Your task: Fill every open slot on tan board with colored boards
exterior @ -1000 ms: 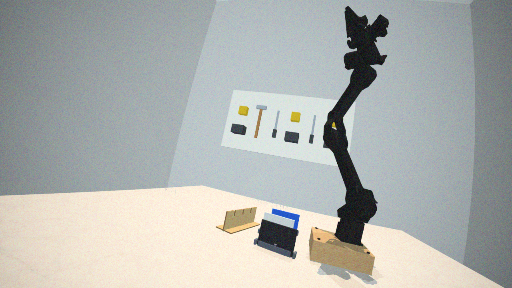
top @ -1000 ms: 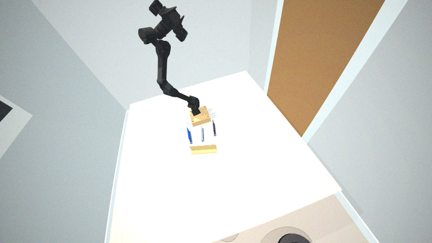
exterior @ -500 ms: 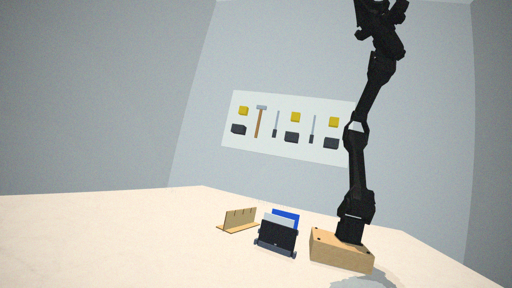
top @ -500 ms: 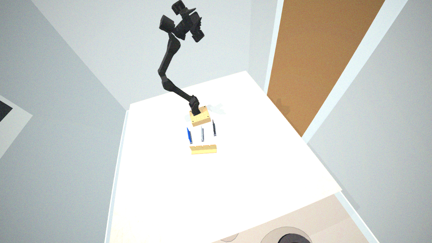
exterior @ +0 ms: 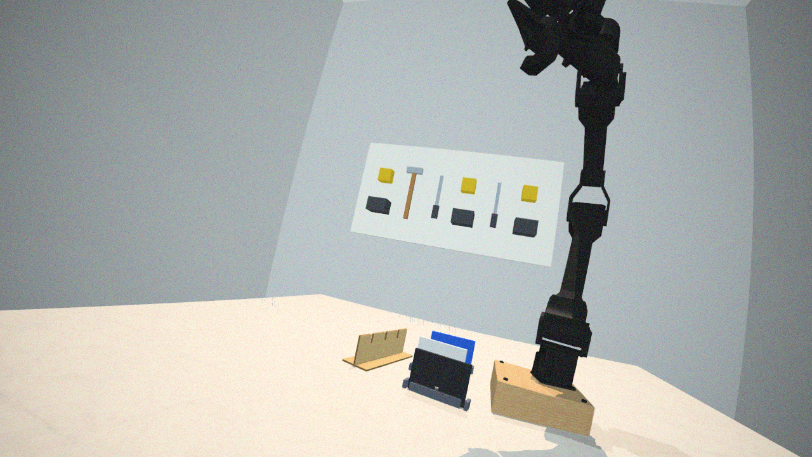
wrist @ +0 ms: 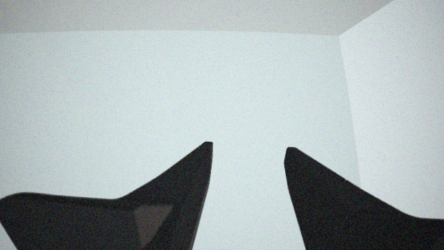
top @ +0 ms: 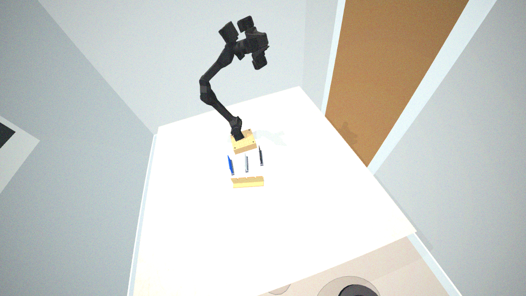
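Showing arm raised, tool point(top: 263, 40) point(exterior: 517, 35) point(wrist: 249, 152) partway open w/ nothing btwn fingers, well above bench point(top: 294, 206) point(exterior: 198, 386). Main risk: a yaw error or off-center grip on blue board point(top: 230, 165) point(exterior: 454, 339), white board point(top: 246, 162) point(exterior: 443, 348) or black board point(top: 260, 155) point(exterior: 439, 373) could cock its notch, so it'd jam; hard pushing could then tip tan board point(top: 248, 181) point(exterior: 381, 346). Close spacing may also let a finger clip a neighbor. Tan board stands upright beyond the holders from the arm base, slots up; long axis runs approx. L–R in top view. Colored boards stand upright in holders, long axes roughly crosswise to it.
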Available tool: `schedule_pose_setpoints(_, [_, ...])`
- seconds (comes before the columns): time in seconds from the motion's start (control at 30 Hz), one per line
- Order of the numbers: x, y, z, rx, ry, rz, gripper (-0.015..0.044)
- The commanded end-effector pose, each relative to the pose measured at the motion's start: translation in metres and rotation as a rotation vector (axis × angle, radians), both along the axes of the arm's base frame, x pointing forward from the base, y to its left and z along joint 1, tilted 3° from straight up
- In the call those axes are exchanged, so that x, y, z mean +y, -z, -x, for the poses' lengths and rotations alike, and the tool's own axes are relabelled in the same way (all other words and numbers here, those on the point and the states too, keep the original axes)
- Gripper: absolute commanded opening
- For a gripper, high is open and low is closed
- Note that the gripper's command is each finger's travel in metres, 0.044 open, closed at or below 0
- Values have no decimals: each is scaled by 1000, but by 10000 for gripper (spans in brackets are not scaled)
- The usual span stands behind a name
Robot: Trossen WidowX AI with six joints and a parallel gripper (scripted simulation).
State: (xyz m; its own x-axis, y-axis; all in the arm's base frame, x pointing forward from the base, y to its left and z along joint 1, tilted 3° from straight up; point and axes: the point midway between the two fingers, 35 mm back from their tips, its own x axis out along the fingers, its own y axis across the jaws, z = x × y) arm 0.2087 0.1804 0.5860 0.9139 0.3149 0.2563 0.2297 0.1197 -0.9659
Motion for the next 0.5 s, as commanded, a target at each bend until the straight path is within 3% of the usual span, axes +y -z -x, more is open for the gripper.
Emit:
schedule_pose_setpoints(0.0, [2, 33, -35, 97, 53, 35, 185])
schedule_pose_setpoints(0.23, [-20, 91, -88, 284, 160, 47, 185])
schedule_pose_setpoints(0.47, [-75, 170, -138, 551, 305, -4, 185])
